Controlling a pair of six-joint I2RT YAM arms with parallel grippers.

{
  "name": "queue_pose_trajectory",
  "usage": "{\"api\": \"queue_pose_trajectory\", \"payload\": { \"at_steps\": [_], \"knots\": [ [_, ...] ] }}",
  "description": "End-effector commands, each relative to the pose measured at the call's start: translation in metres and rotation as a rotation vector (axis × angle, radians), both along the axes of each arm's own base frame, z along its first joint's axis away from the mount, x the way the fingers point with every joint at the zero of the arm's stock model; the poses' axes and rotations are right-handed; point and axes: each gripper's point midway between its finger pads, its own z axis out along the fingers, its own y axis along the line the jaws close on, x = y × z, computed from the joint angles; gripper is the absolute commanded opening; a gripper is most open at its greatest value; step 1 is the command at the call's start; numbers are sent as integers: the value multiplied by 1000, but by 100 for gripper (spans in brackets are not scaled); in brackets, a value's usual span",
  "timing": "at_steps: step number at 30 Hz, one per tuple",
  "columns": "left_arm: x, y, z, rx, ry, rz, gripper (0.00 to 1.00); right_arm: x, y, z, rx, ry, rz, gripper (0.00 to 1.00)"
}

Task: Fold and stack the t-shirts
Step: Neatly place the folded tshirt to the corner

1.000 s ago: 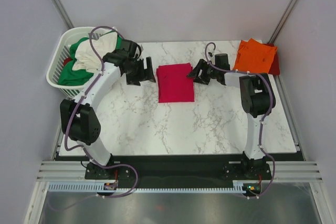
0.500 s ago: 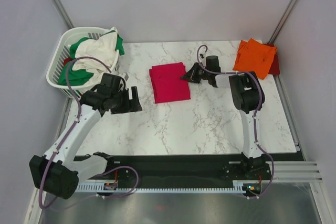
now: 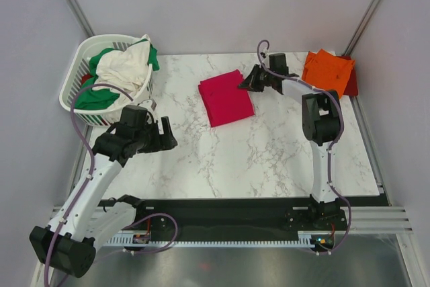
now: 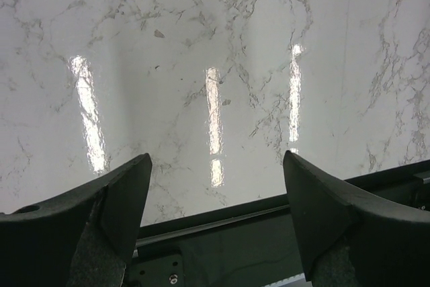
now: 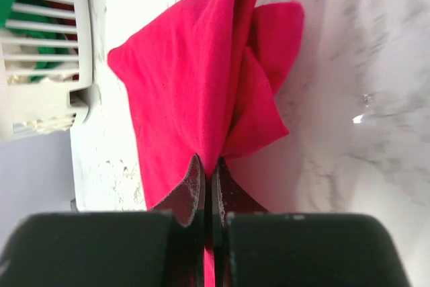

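Observation:
A folded crimson-pink t-shirt (image 3: 226, 98) lies on the marble table, turned askew. My right gripper (image 3: 243, 85) is shut on its right edge; in the right wrist view the cloth (image 5: 195, 85) is pinched between the fingertips (image 5: 195, 183) of the right gripper (image 5: 207, 173). An orange t-shirt (image 3: 326, 71) lies folded on a dark red one (image 3: 351, 78) at the back right corner. Green (image 3: 101, 62) and cream-white (image 3: 124, 66) t-shirts fill the basket. My left gripper (image 3: 165, 133) stands open over bare table at the front left, its fingers (image 4: 131, 193) wide apart in the left wrist view with nothing between them.
The white slatted basket (image 3: 72, 85) stands at the table's back left corner. The table's near edge and a black rail (image 4: 222, 223) lie just below the left gripper. Grey walls close in on both sides.
My right gripper has shut on the crimson-pink t-shirt's edge and dragged it right and back, turning it. My left arm has pulled away from the shirt toward the front left.

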Motion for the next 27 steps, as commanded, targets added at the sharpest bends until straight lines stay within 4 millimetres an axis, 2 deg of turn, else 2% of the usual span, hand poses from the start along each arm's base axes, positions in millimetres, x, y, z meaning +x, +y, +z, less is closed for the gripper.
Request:
{"api": "queue_pose_trajectory", "payload": {
  "at_steps": [1,4,7,10,11,12,13,14,15,16,20,21,22,24,25,27],
  "knots": [
    [10,2,5,-8,-45,48,87,23,-43,53,-70,-104,-58,0],
    [10,2,4,-8,-49,49,87,30,-69,59,-128,-102,-100,0],
    [11,2,4,-7,-49,48,86,44,-93,79,-197,-144,-128,0],
    [11,2,3,-3,-49,49,86,50,-121,75,-264,-124,-149,0],
    [11,2,3,-3,-50,49,86,59,-135,83,-288,-144,-183,0],
    [11,2,2,-2,-48,48,86,62,-142,85,-307,-152,-186,0],
    [12,2,3,-2,-52,49,86,65,-150,95,-321,-163,-197,0],
    [12,2,3,-1,-51,49,86,69,-161,93,-341,-154,-220,0],
    [12,3,2,0,-50,50,86,70,-164,95,-358,-162,-219,0],
    [12,3,2,2,-49,49,86,75,-187,105,-371,-168,-260,0],
    [13,2,1,1,-45,45,86,88,-227,118,-378,-193,-333,0],
    [13,2,1,2,-44,45,86,92,-236,133,-371,-218,-352,0],
    [13,2,0,1,-42,44,86,96,-255,128,-370,-204,-382,0],
    [13,1,-1,2,-38,43,86,96,-274,136,-342,-204,-404,0],
    [13,1,-1,1,-37,42,86,95,-300,142,-331,-207,-446,0],
    [13,0,-4,4,-25,39,86,91,-327,141,-323,-195,-486,0]
  ]
}}
